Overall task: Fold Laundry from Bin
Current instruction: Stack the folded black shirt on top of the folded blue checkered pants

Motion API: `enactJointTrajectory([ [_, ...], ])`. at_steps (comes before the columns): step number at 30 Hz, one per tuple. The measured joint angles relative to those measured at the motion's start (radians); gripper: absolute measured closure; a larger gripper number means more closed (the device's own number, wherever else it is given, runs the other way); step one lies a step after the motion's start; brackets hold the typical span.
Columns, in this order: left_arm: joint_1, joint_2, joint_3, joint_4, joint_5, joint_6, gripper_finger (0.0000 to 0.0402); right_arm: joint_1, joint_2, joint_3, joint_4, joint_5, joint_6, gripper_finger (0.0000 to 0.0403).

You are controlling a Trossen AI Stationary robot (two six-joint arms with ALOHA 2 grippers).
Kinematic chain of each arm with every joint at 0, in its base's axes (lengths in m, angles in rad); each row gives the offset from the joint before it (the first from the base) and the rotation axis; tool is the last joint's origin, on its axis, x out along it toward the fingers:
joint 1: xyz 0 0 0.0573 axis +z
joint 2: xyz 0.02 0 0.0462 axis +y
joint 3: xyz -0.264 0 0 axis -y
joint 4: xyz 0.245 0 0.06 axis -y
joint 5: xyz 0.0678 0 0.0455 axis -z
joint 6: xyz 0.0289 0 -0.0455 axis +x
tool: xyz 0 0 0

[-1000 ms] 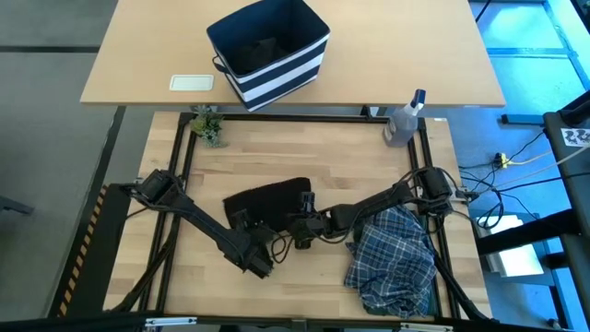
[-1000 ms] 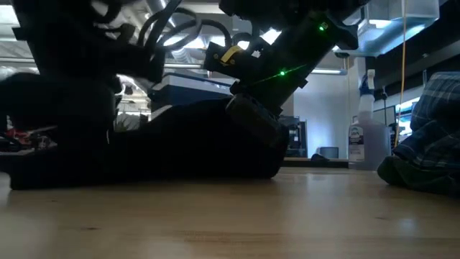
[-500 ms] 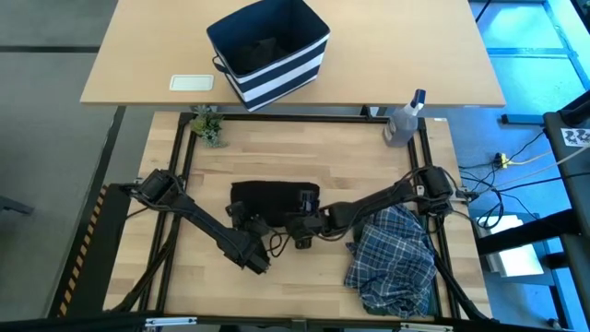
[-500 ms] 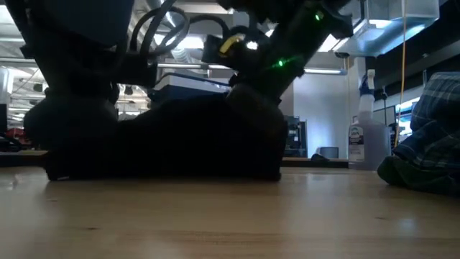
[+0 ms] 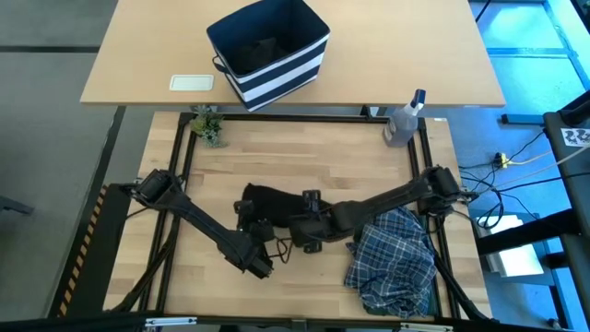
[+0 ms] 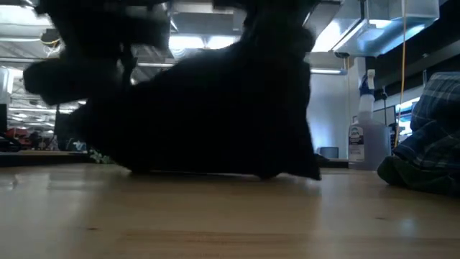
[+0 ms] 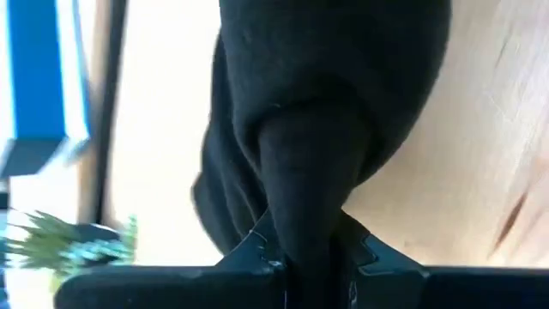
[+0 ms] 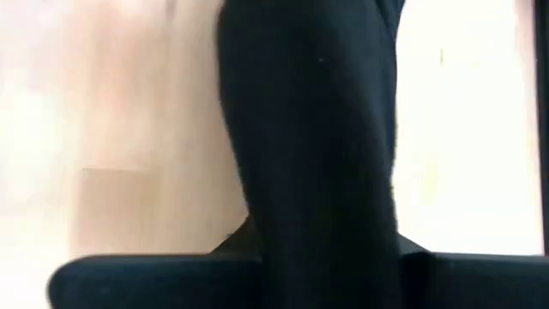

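Bunching up at the middle of the wooden work table point(image 5: 277, 157), the black garment point(image 5: 270, 199) is lifted into a dark mound that fills most of the low view point(image 6: 215, 115), its lower edge touching the table top there. I have the left gripper point(image 5: 247, 215) clamped on a fold of that black cloth at the mound's left end; in its wrist view the fabric point(image 7: 326, 129) runs straight down between the two fingers point(image 7: 257, 249), which are pinched on it. I have the right gripper point(image 5: 308, 205) closed on the same garment at its right end, and its wrist view shows the cloth point(image 8: 317, 154) pulled down into the closed jaws. To the right of the right gripper, near the table's front right corner, the blue-and-white plaid shirt point(image 5: 392, 258) lies in a crumpled heap, apart from the black garment. On the far, lighter table point(image 5: 415, 55) the striped navy bin point(image 5: 269, 51) stands tilted, dark cloth visible inside. A clear spray bottle point(image 5: 403, 120) stands at the work table's far right corner, and a small green plant point(image 5: 208, 124) at its far left corner.
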Motion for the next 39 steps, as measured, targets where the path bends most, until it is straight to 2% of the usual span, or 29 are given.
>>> enactJointTrajectory([
  [3, -0.005, 0.0, 0.079, -0.064, -0.06, 0.055, 0.0379, 0.034, -0.054, 0.004, -0.04, 0.0, 0.034, 0.0362],
  [14, 0.051, 0.0, 0.358, -0.095, -0.223, 0.417, 0.0379, 0.142, -0.294, 0.004, -0.171, 0.074, 0.206, 0.0362],
  [19, 0.075, 0.0, 0.463, -0.092, -0.284, 0.549, 0.0379, 0.205, -0.351, 0.004, -0.176, 0.079, 0.288, 0.0362],
  [24, 0.101, 0.0, 0.528, -0.047, -0.287, 0.721, 0.0379, 0.278, -0.362, 0.004, -0.219, 0.064, 0.39, 0.0362],
  [35, 0.18, -0.124, 0.443, 0.403, -0.021, 1.209, 0.0379, 0.436, -0.362, 0.004, -0.22, 0.029, 0.563, 0.0362],
  [39, 0.239, -0.15, 0.41, 0.53, 0.156, 1.351, 0.0379, 0.461, -0.362, 0.004, -0.186, 0.004, 0.622, 0.0362],
])
